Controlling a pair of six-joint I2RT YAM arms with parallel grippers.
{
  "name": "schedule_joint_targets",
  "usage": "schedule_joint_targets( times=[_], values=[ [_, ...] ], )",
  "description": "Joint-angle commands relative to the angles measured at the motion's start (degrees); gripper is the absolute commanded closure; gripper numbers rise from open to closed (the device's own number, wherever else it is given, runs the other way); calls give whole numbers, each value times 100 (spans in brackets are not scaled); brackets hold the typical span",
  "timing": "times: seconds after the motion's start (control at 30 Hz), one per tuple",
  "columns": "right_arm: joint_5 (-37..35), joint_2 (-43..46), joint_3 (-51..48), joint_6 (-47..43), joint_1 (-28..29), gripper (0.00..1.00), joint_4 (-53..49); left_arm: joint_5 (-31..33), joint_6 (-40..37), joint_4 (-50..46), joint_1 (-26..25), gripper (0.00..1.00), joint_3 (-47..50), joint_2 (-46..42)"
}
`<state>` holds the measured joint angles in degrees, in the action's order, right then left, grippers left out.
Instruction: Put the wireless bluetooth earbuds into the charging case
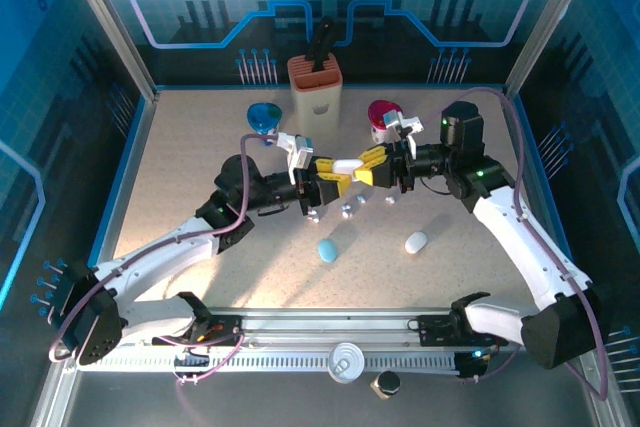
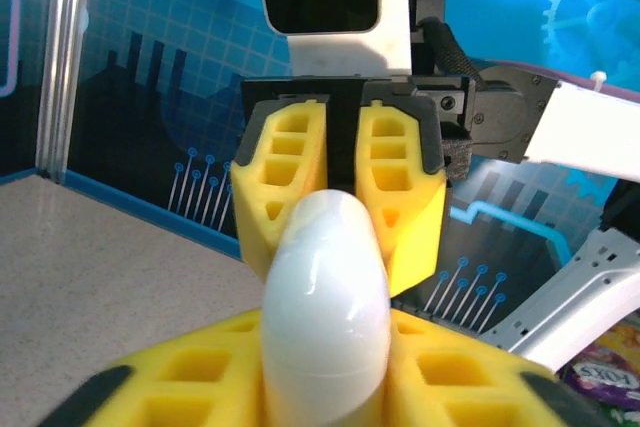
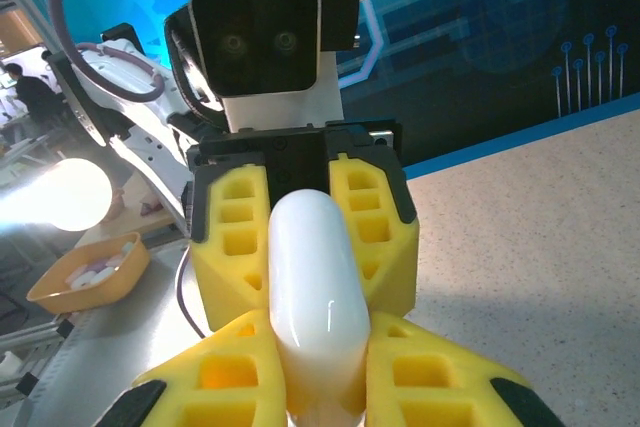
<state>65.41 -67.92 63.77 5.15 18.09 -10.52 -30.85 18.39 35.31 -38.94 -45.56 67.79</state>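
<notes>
You have the white charging case (image 1: 347, 164) pinched from both ends. The left gripper (image 1: 331, 168) is clamped on its left end and the right gripper (image 1: 369, 163) on its right, so its long axis runs straight from one hand to the other, raised off the table. It looks closed, so you cannot tell what is inside; opening it is likely your next job. The earbuds (image 1: 361, 203) lie loose on the table beneath, slightly toward the bases and about equally near either arm. A blue case (image 1: 328, 248) and a loose white case (image 1: 416, 242) lie nearer still, both closed.
</notes>
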Motion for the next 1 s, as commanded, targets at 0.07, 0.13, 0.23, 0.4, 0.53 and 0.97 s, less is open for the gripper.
schedule_joint_targets(
  times=[0.07, 0.13, 0.23, 0.4, 0.53, 0.97],
  values=[
    [-351, -65, 189, 20, 99, 79, -68, -184, -83, 475, -15, 92, 123, 9],
    [-731, -119, 204, 448, 69, 70, 114, -211, -205, 509, -12, 96, 206, -13],
    [-1130, -209, 224, 1072, -57, 52, 462, -167, -355, 456, -15, 96, 303, -53],
    [-1860, -182, 272, 1068, -76, 39, 410, -82, -634, 218, -17, 97, 390, -149],
    [-2052, -38, 236, 1057, -90, 35, 402, 165, -717, -112, -14, 99, 369, -299],
    [-4370, 417, -355, 2254, -193, 35, -376, 699, -1335, -306, 6, 100, 680, -642]
  ],
)
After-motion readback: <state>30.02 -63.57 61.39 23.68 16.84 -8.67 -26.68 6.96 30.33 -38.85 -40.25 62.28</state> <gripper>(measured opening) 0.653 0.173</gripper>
